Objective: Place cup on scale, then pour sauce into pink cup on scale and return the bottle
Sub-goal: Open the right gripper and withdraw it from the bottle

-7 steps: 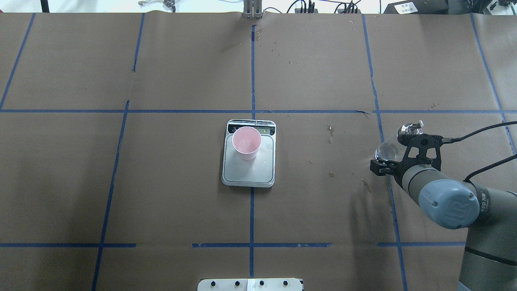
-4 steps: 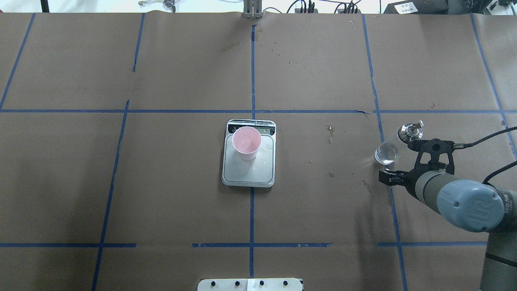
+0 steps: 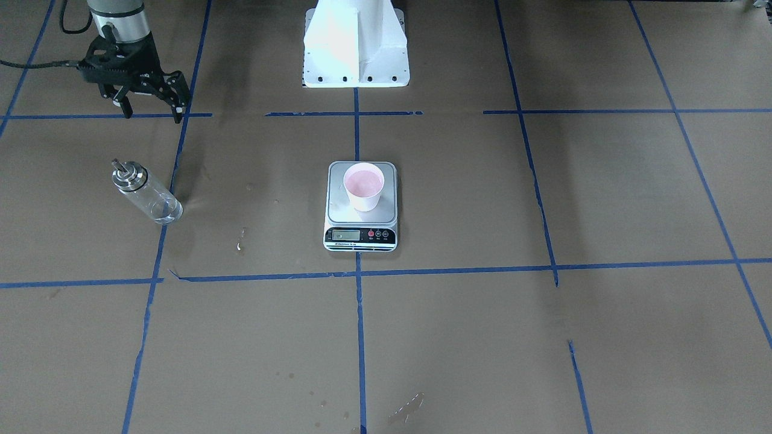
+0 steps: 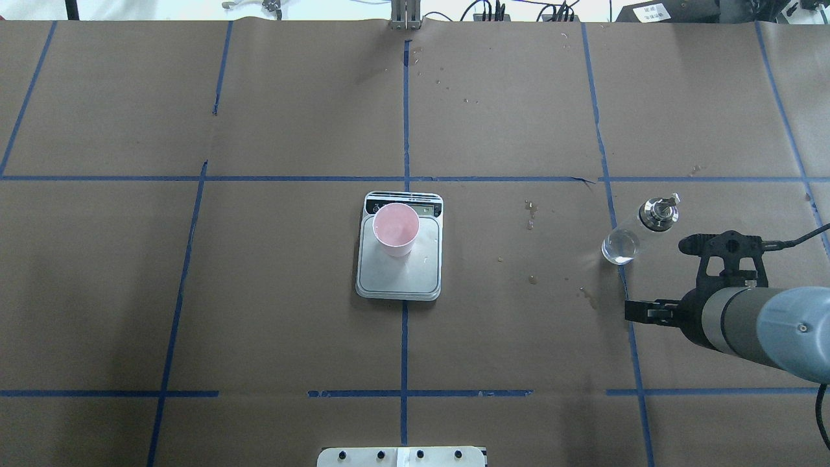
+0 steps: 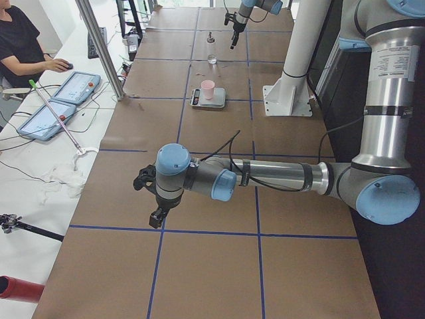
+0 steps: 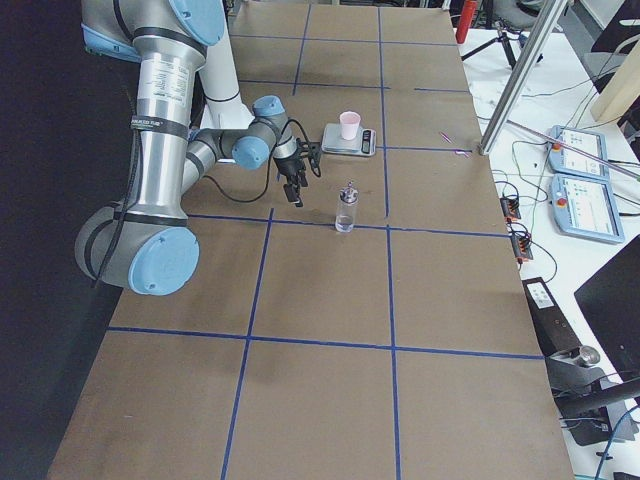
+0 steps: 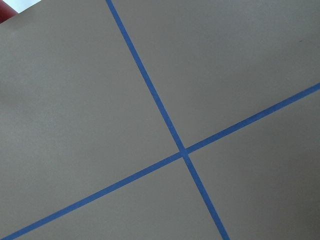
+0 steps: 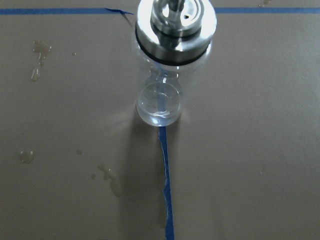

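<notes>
Cup (image 3: 363, 185): upright on scale (image 3: 338, 211), table centre.
Bottle (image 3: 146, 194): upright on tape line (image 8: 165, 165), well apart from scale; wet spots (image 8: 111, 181) beside it.
Right gripper (image 3: 153, 114): fingers spread, empty, near bottle, not touching.
Left gripper (image 5: 147, 199): far off; opening cannot be told.

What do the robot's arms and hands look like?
Both arms are shiny silver-grey tubes with round light-blue caps at the joints. The right arm and left arm each carry a thin black cable. The right hand and left hand are black, each with two skinny fingers.
</notes>
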`<action>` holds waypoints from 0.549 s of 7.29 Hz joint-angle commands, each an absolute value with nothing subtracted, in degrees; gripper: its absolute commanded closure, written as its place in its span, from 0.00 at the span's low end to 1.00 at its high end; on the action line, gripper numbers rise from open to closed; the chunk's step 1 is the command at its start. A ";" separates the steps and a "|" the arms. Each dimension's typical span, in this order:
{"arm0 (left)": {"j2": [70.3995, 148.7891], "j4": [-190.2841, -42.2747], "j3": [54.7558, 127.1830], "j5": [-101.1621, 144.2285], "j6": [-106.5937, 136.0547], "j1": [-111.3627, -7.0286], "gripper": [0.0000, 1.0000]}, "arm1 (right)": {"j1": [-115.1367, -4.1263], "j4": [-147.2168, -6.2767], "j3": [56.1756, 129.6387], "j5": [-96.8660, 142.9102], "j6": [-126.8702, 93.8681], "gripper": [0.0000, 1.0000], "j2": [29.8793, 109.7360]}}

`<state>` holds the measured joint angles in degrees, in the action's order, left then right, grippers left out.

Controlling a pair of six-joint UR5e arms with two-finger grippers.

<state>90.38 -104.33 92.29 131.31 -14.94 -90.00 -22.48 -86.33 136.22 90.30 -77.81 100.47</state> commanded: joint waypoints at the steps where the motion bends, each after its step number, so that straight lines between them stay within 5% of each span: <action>1: 90.35 -104.33 92.29 131.31 -14.94 -90.00 0.00 | -26.77 -100.74 143.08 98.56 -76.91 0.00 95.93; 4: 90.44 -104.33 91.93 131.31 -14.94 -89.91 0.00 | -40.92 -125.71 142.30 103.80 -54.39 0.00 75.89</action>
